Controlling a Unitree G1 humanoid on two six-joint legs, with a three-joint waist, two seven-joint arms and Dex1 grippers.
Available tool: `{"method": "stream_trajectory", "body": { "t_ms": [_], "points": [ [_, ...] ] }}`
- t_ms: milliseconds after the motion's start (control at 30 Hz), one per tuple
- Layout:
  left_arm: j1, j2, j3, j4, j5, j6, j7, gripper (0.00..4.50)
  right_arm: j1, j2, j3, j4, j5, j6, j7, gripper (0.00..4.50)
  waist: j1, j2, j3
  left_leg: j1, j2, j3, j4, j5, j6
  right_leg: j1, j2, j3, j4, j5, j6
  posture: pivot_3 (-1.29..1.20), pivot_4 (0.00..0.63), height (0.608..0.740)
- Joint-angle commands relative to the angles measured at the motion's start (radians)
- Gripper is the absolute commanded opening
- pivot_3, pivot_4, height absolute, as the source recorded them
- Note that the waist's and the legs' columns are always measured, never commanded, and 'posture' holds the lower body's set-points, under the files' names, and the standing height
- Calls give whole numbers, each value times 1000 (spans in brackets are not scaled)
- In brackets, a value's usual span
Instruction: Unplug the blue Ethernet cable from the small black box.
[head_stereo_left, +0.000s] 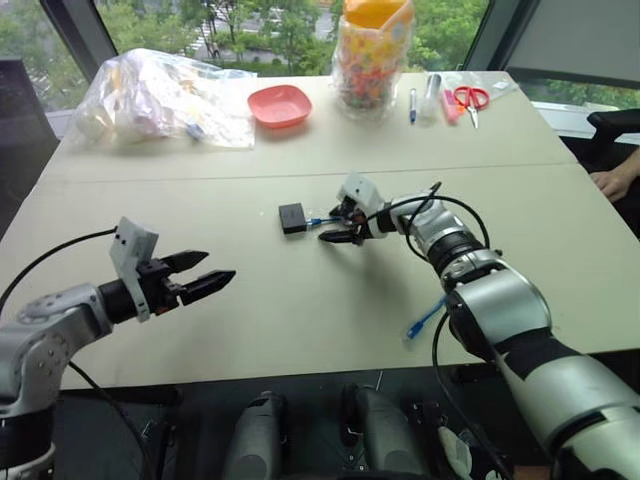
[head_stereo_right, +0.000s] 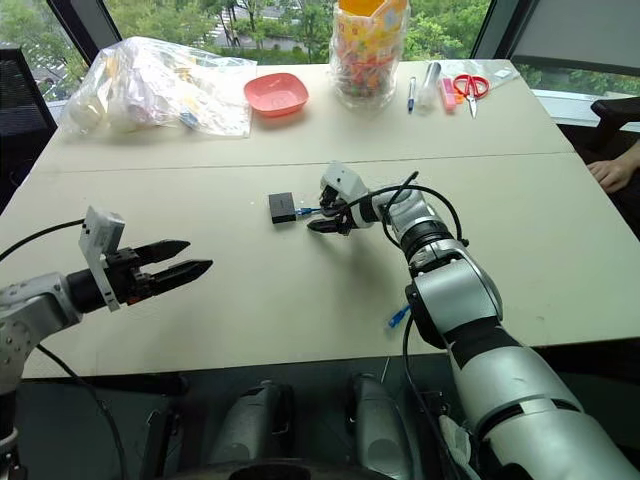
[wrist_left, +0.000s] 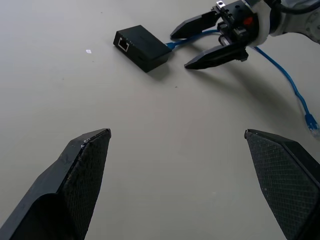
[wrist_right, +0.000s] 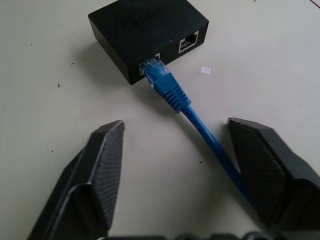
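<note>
- Nearest the camera, over the table's (head_stereo_left: 300, 330) near edge on the left, the left gripper (head_stereo_left: 205, 275) hangs released, its two black fingers spread wide and holding nothing; it points across at the work but stands well apart from it, which I read as staying out of the other arm's way.
- Further along, about mid-table, the small black box (head_stereo_left: 292, 217) lies flat on the bare surface. One port in its side is empty; the neighbouring port has the plug seated in it.
- From that port the blue Ethernet cable (wrist_right: 172, 92) runs toward the right, its moulded boot just outside the box, so the unplugging is not yet done.
- Next comes the right gripper (head_stereo_left: 340, 225), just beside the box and angled down toward it. Its fingers (wrist_right: 100, 165) straddle the cable on either side of the cord behind the boot, part-way apart with a gap on each side; they grasp nothing yet. I judge this placement is meant for closing on the cord or boot and pulling away from the box.
- Nothing pins the box, so a pull may drag it along.
- Rightmost, the cable passes under the right arm, and its free end (head_stereo_left: 415, 330) rests by the table's near edge.
- Bag, red bowl, jar, pens and scissors line the far edge, well apart from the work.
</note>
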Motion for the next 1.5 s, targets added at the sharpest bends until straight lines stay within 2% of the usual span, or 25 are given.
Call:
{"method": "stream_trajectory", "body": {
  "t_ms": [33,133,200,267,400,500,600,733,833,900,1133,1233,1467,1500],
  "points": [
    [20,6,60,-71,-27,9,53,4500,-4,35,-2,38,-56,15,20,1599,0,0,0,0,1,0,0,1,-2,0,1,0,1,0,-3,0,150,740],
    [18,12,82,-79,-53,21,74,4500,-14,51,-12,35,-67,17,89,62,1,0,0,2,2,-1,0,3,-4,0,2,0,2,2,-5,0,150,740],
    [6,16,86,-66,-66,21,75,4500,-19,52,-27,25,-62,5,131,19,1,0,0,3,2,-1,1,3,-4,-1,2,0,5,1,-5,0,150,740],
    [-53,21,57,8,-48,-8,51,4500,-22,36,-13,7,-94,-60,67,19,1,0,0,3,2,0,1,3,-4,-2,2,0,7,1,-5,0,150,740],
    [-361,13,-97,387,83,-133,-59,4500,0,-44,43,-81,-204,-284,-172,19,16,0,0,2,-1,0,2,5,-7,-2,2,-2,9,1,-5,0,150,740],
    [-613,-27,-229,726,194,-256,-222,4500,48,-120,93,-194,-297,-426,-311,19,20,0,0,0,-3,0,2,7,-9,-2,1,-2,9,1,-6,0,150,740],
    [-835,-108,-321,1071,305,-394,-366,4500,103,-172,72,-334,-298,-477,-371,19,20,-1,0,-1,-6,2,2,7,-6,-3,-1,-1,9,3,-1,0,150,740],
    [-1032,-213,-330,1390,363,-489,-499,4500,173,-226,45,-513,-288,-461,-396,19,2,-1,0,-2,-7,4,1,5,-4,-4,-1,0,9,2,0,0,150,740],
    [-1124,-273,-312,1529,390,-528,-553,4500,222,-253,28,-632,-268,-427,-378,19,-5,-1,0,-2,-7,5,0,5,-3,-4,-1,0,9,2,1,0,150,740],
    [-1177,-323,-294,1599,407,-573,-525,4500,258,-267,12,-722,-247,-391,-355,19,-2,-1,0,-2,-7,5,0,4,-3,-4,-1,0,9,-1,4,0,150,740],
    [-1259,-431,-240,1695,459,-665,-447,4500,360,-286,-12,-960,-215,-258,-310,19,3,-1,0,-2,-7,3,2,4,-2,-3,-2,0,10,-1,5,0,150,740],
    [-1269,-444,-215,1705,468,-656,-458,3638,384,-292,-18,-1004,-210,-220,-308,0,2,-1,0,-2,-7,3,2,4,-2,-3,-2,0,10,-1,4,0,150,740],
    [-1276,-432,-170,1705,478,-621,-511,618,401,-299,-23,-1026,-190,-180,-308,0,5,-1,0,-2,-7,3,2,4,-2,-3,-2,0,10,-1,4,0,150,740],
    [-1276,-430,-167,1704,481,-618,-517,541,403,-297,-25,-1029,-181,-173,-305,0,5,-2,0,-2,-7,3,2,4,-2,-3,-2,0,10,-1,4,0,150,740]
  ]
}}
